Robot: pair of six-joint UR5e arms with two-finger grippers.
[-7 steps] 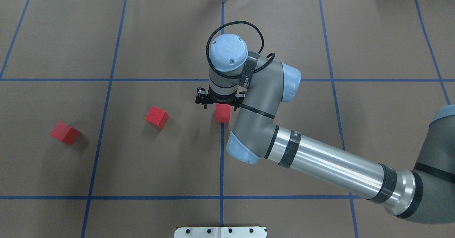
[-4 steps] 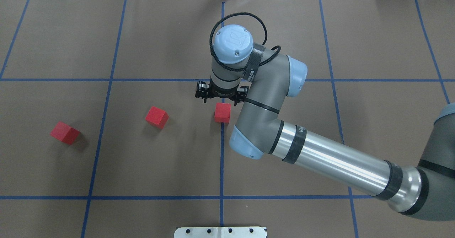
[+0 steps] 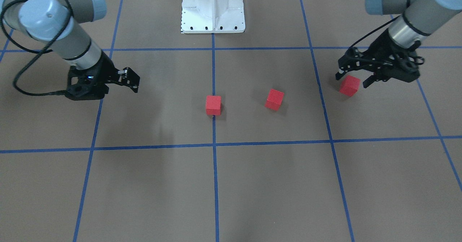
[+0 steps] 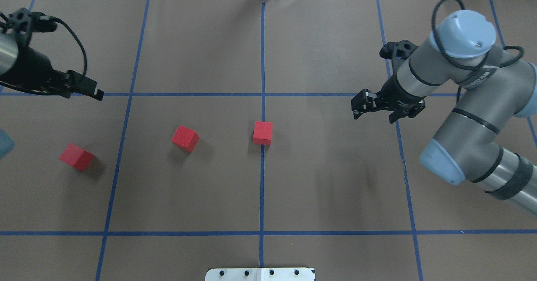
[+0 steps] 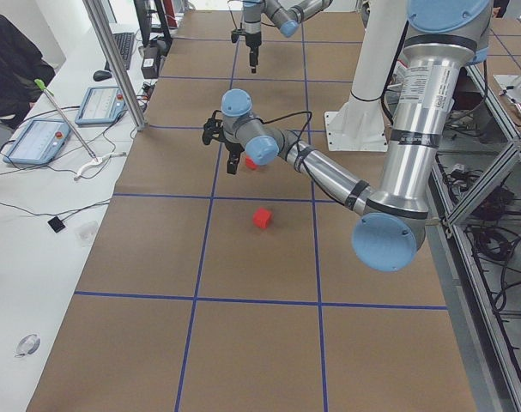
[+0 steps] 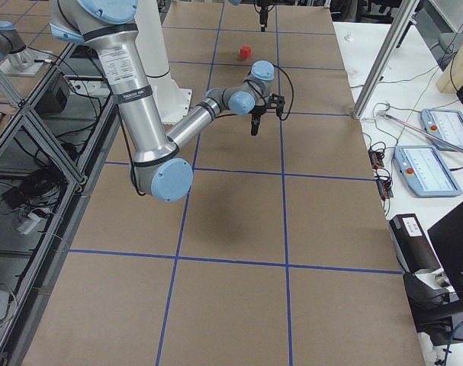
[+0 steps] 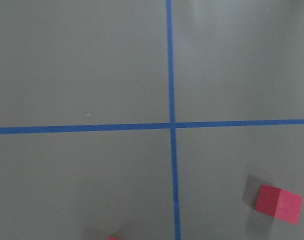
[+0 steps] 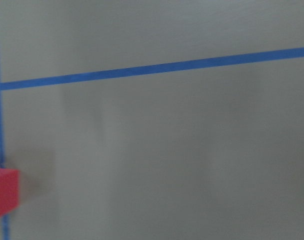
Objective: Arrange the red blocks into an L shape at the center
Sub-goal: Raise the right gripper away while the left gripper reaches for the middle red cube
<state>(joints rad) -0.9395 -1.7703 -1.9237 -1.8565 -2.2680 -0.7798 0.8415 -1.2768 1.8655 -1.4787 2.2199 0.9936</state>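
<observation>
Plainly, only one of the three red blocks is where the task wants it. The centre block (image 4: 263, 133) sits squarely on the middle tape line (image 4: 261, 180), which suits it as the corner of the L. The middle block (image 4: 185, 138) lies well apart on the robot's left, turned a little off the grid. The outer block (image 4: 76, 157) is farther out, past the next tape line, so no L exists yet.

The right gripper (image 4: 374, 116) hangs well off to its own side. Its fingers (image 4: 357, 107) are spread and hold nothing, and this probably keeps the centre free for the other arm. The left gripper (image 3: 352, 78) hovers high, near the outer block. Its fingers (image 3: 341, 70) are also spread and empty. From the front the block seems to lie between them, but the overhead view shows it apart from them. I judge the left arm is lining up to fetch the middle block, since both stray blocks are on its side.

The bench (image 4: 335, 188) is covered in matte brown paper marked with a blue tape grid. A white robot base (image 3: 213, 7) stands at its edge. Beside it, a side desk (image 5: 37, 206) carries control tablets and cables.
</observation>
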